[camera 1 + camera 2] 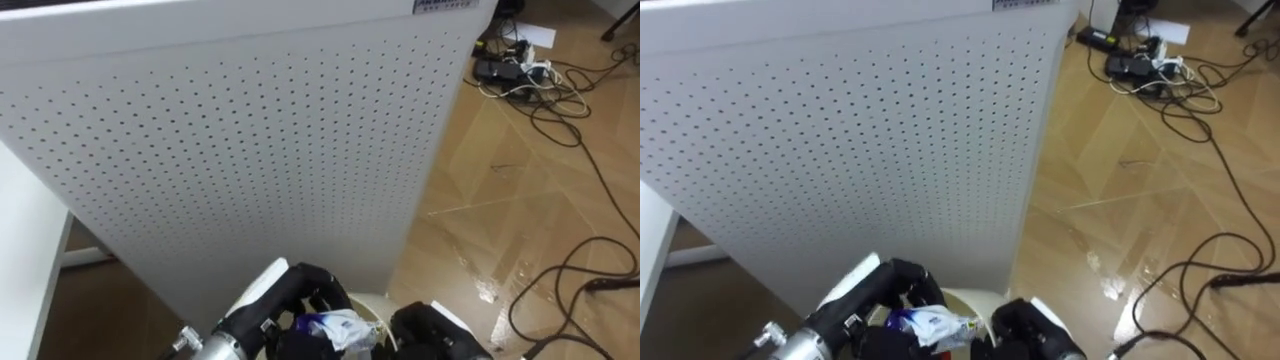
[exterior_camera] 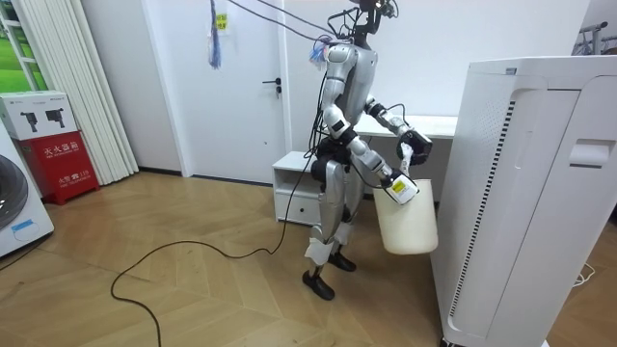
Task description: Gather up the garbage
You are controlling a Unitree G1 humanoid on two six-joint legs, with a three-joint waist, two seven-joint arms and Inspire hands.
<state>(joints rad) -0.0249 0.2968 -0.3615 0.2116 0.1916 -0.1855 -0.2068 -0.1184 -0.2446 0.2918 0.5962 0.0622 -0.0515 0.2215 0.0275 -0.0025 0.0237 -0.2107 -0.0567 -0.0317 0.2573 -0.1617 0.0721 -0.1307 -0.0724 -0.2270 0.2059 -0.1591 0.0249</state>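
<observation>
While my right hand [image 1: 432, 332] carries the bin [image 2: 407, 229], my left hand [image 1: 305, 285] grips a crumpled wrapper [image 1: 338, 327] over it; only the drop looks left.

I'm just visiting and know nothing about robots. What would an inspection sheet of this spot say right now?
Surface: wooden floor, glossy near the cabinet.
Job's things: cream bin carried before the robot; crumpled white-and-blue wrapper at its top, between the hands.
Clutter: dark power adapter on the floor.
Hands: left hand and right hand at the bin's top; grip unclear.
Cables: tangled cables run across the floor.
Surroundings: tall white perforated cabinet close ahead; white door behind.
</observation>
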